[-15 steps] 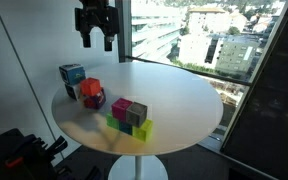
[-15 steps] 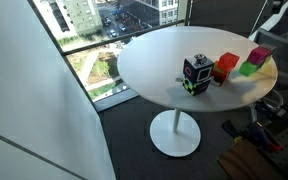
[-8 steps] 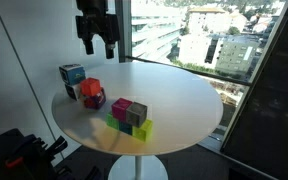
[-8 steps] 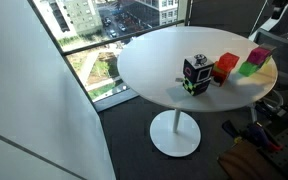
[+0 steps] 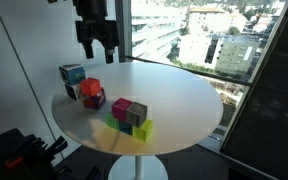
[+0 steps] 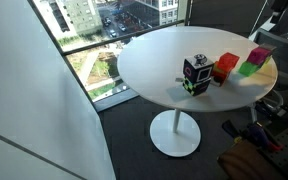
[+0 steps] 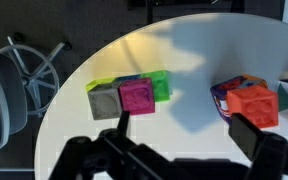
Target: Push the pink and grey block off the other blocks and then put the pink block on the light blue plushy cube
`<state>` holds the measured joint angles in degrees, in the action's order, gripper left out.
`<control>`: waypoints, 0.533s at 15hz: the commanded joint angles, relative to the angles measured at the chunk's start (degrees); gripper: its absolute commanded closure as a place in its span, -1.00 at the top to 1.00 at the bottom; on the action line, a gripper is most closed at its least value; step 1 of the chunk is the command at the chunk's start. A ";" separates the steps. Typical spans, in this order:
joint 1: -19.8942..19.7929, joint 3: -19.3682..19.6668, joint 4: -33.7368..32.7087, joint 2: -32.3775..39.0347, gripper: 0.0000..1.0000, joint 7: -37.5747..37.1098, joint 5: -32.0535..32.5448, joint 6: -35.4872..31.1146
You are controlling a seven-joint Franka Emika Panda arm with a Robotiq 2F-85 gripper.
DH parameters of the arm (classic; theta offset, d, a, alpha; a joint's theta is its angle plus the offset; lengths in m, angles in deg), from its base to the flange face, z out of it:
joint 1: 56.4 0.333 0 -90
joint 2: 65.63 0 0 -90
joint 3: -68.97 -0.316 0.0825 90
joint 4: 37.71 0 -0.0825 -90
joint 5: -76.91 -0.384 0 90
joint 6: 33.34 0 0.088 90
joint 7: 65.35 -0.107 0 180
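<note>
Wrist view: the round white table (image 7: 189, 45) fills most of the frame, and the gripper (image 7: 184, 135) juts in along the bottom edge, jaws spread wide with nothing between them. In an exterior view the light blue plushy cube (image 5: 72, 76) sits at middle left. The pink block (image 7: 137, 96) and the grey block (image 7: 105, 100) (side by side, touching) rest atop the other blocks (image 7: 162, 85) — left of centre.

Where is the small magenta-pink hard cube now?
Wrist view: the small magenta-pink hard cube sits atop the lower blocks, right of the dark grey cube.
</note>
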<state>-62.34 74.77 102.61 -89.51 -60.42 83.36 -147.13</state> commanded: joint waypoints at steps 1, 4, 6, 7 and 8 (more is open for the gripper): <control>0.09 0.06 -0.08 0.02 1.00 -0.03 0.01 0.11; 0.09 0.06 -0.08 0.02 1.00 -0.03 0.01 0.11; 0.26 -0.36 0.40 -0.07 1.00 -0.70 -0.01 0.20; 0.31 -0.55 0.68 -0.03 1.00 -1.09 -0.07 0.45; 0.31 -0.70 0.99 -0.11 1.00 -1.46 -0.05 0.59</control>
<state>-62.22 74.64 102.99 -89.37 -60.42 83.35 -147.09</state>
